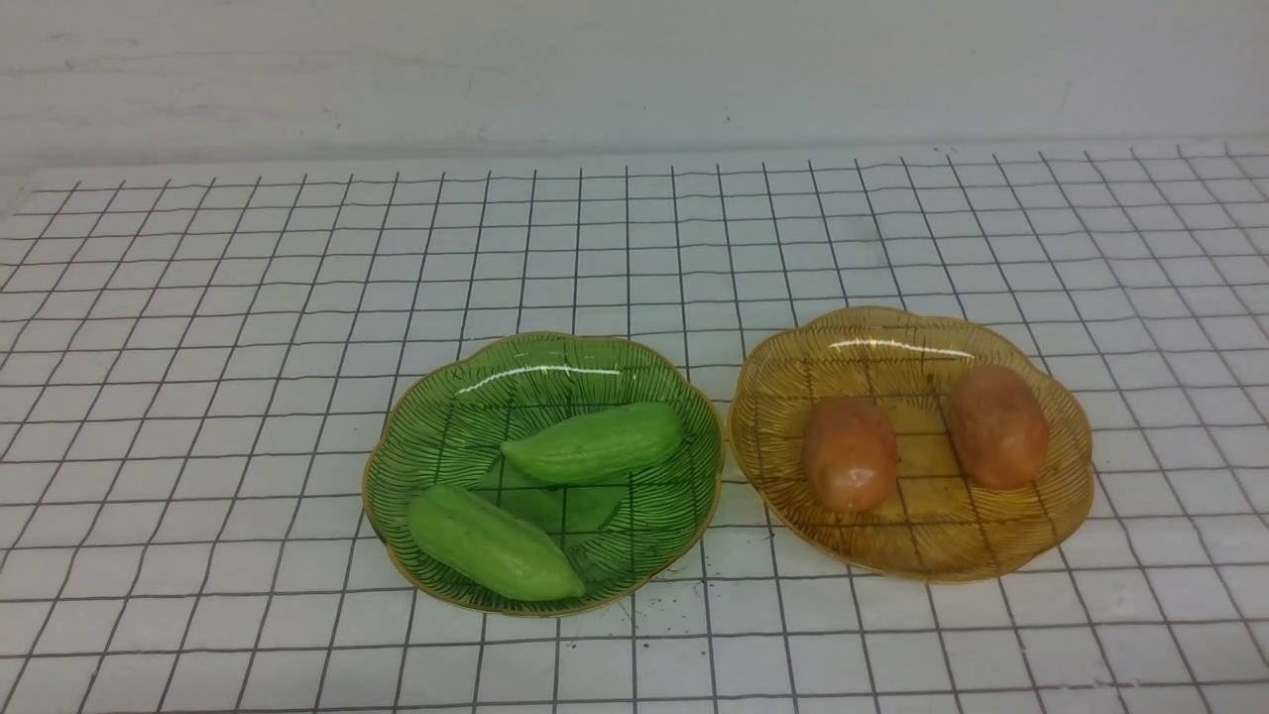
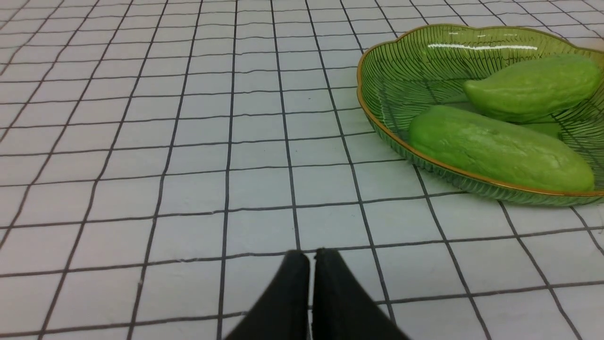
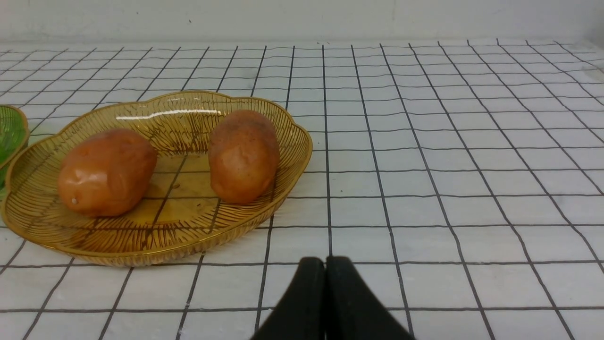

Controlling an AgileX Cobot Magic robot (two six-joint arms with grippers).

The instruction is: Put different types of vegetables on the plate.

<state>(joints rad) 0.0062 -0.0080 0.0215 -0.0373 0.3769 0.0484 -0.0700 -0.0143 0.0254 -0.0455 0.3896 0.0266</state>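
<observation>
On the gridded bench [image 1: 198, 397], two cucumbers [image 1: 592, 442] lie in the green plate [image 1: 397, 436], two potatoes [image 1: 850, 453] in the amber plate [image 1: 1066, 466]. The left pincer [image 2: 311, 253] and right pincer [image 3: 324, 260] sit closed, empty; smooth tapered toys could slip, or glass plates skid.

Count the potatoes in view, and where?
2. Both sit in the amber plate on the right: left potato nearer the green plate, right potato slightly farther back. They lie apart; none seems hidden.
</observation>
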